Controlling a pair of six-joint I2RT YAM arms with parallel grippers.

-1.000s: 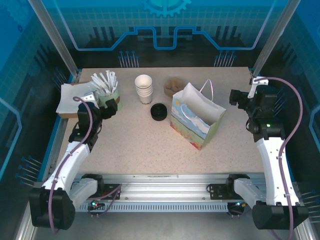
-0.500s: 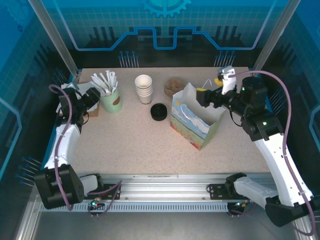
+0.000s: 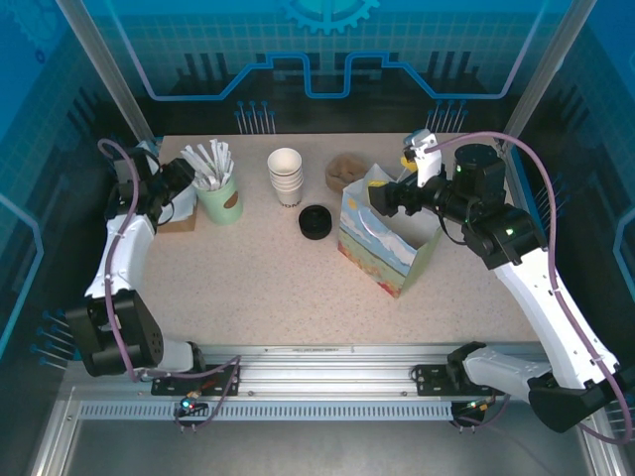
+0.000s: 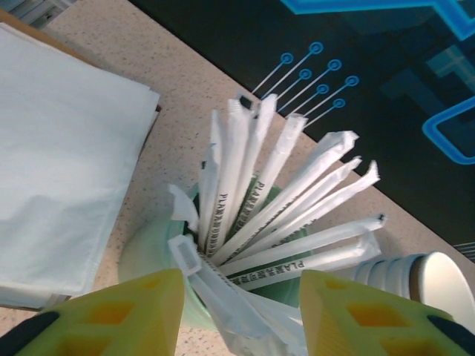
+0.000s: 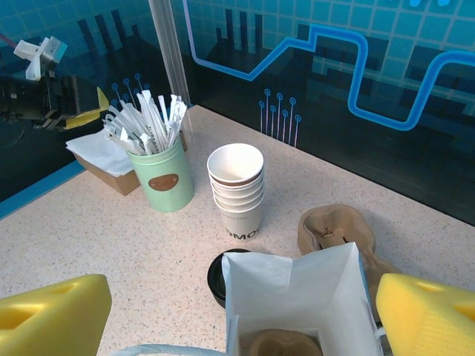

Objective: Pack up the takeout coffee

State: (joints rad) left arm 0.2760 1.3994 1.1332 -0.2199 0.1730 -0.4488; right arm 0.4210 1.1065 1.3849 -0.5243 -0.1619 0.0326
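Left gripper [image 4: 239,288]: jaws stand partly apart, one yellow pad on each side of the wrapped straws [image 4: 267,193]. No wrapper is visibly pinched, and I see nothing lifted.

Right gripper [image 5: 241,308]: jaws spread wide and holding nothing. It is poised just above the open mouth of the paper bag [image 3: 372,243].

Cup lids: a black stack lies on the table [image 3: 258,288], just beside the bag's left wall and outside it. From above it is mostly a round black lid. Little of the side shows, so the identification is a judgement.

Progress: the coffee is not yet packed. A tan, rounded object [image 5: 271,343] lies at the bottom of the bag, and I cannot say what it is. Similar tan material [image 5: 334,226] sits on the table behind the bag. In my judgement the coffee itself remains to be placed, and a straw may be the item now being fetched.

Markings:
- The straw wrappers carry black print beginning "PLA". The characters after it are not legible.
- The lowest of the stacked white cups [image 5: 237,193] shows partial lettering, apparently "OMO".
- The green holder [image 5: 162,182] under the straws bears a brown oval label, too small to read.
- The bag has a printed landscape and no readable text.

White napkins [image 4: 59,148] lie stacked beside the holder.
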